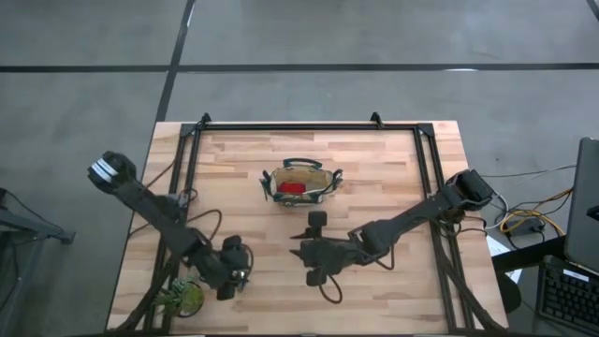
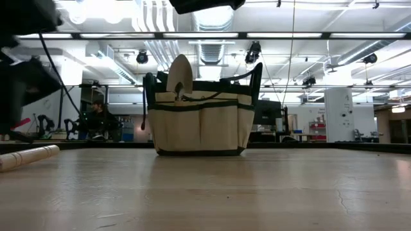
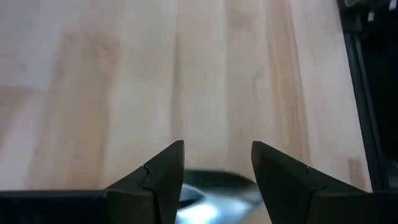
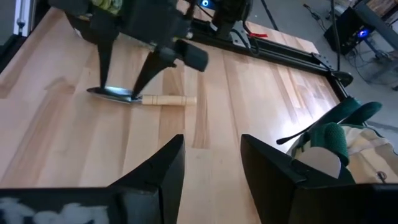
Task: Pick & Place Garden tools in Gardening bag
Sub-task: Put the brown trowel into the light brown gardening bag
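Mostly packed: gardening bag point(image 1: 301, 183) mid-surface, holding a red item point(image 1: 293, 188) and a trowel blade point(image 2: 179, 76). Left claw point(image 3: 217, 177) spread over the last trowel point(image 4: 140, 98); right claw point(image 4: 210, 163) open, empty, waiting nearby

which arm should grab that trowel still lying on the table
Left. The left gripper already stands over the trowel, open fingers either side of its blade. The right gripper is empty and open, farther off, nearer the gardening bag.
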